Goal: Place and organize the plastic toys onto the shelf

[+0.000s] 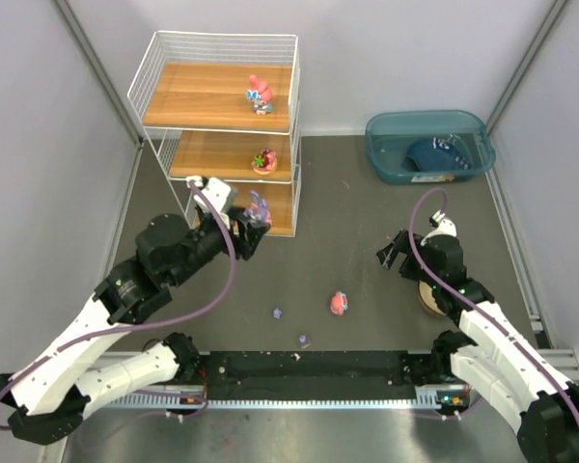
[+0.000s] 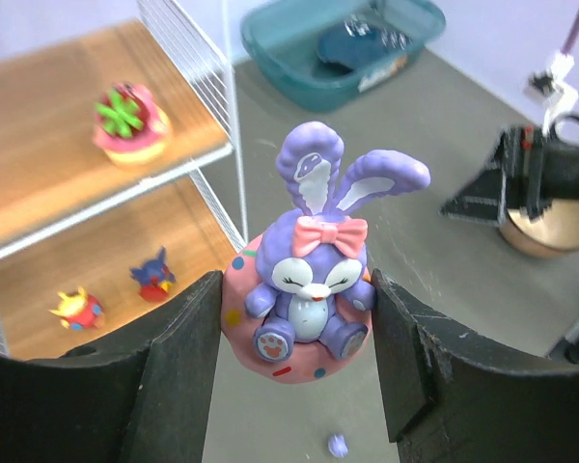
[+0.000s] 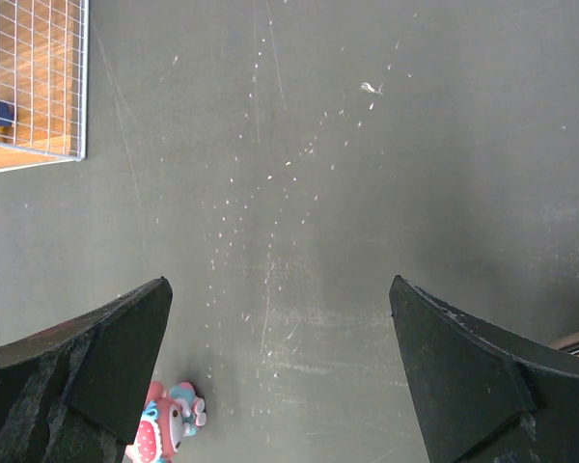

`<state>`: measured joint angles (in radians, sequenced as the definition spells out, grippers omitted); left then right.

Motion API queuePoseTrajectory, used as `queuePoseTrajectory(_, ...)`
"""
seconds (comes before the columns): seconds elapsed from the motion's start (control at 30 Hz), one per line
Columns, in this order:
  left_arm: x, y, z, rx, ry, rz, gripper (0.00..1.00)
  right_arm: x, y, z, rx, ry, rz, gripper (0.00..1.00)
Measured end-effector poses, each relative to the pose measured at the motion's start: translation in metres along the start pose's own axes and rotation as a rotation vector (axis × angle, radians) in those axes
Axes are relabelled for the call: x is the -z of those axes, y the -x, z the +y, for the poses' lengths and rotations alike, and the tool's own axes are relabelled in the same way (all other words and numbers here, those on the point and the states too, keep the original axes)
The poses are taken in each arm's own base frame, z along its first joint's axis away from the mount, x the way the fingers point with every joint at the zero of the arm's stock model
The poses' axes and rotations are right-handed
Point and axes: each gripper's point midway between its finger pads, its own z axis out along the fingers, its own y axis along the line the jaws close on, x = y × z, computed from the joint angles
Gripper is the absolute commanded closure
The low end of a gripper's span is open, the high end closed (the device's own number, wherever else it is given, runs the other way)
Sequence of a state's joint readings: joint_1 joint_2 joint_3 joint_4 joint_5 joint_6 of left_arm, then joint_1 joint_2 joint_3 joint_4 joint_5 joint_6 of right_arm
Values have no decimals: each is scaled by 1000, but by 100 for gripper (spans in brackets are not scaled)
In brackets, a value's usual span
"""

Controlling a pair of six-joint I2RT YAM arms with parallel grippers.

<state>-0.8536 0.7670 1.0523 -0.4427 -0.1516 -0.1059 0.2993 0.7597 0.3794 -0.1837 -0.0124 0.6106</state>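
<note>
My left gripper (image 1: pixel 255 228) is shut on a purple bunny figurine on a round pink base (image 2: pixel 311 289) and holds it in front of the shelf's (image 1: pixel 215 96) lower boards. The bunny also shows in the top view (image 1: pixel 260 207). A pink toy (image 1: pixel 261 94) stands on the top board, a pink and green one (image 1: pixel 263 160) on the middle board, and two small toys (image 2: pixel 77 309) (image 2: pixel 153 274) on the bottom board. A pink toy (image 1: pixel 339 303) and two purple bits (image 1: pixel 277 313) (image 1: pixel 304 340) lie on the table. My right gripper (image 1: pixel 398 253) is open and empty above the table, right of the pink toy (image 3: pixel 164 426).
A teal bin (image 1: pixel 428 145) with a dark blue item (image 1: pixel 436 154) stands at the back right. A tan round bowl (image 1: pixel 430 297) sits under my right arm. White walls close in both sides.
</note>
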Motion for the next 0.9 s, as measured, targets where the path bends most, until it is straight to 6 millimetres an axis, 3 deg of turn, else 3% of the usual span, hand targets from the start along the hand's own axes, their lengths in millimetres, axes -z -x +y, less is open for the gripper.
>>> queuePoseTrajectory(0.1,3,29,11,-15,34,-47,100,0,0,0,0,0,0,3)
queuePoseTrajectory(0.2,4,45,20,-33,61,-66,100,0,0,0,0,0,0,3)
queuePoseTrajectory(0.9,13,102,59,-85,172,-113,100,-2,0,-4,8,-22,-3,2)
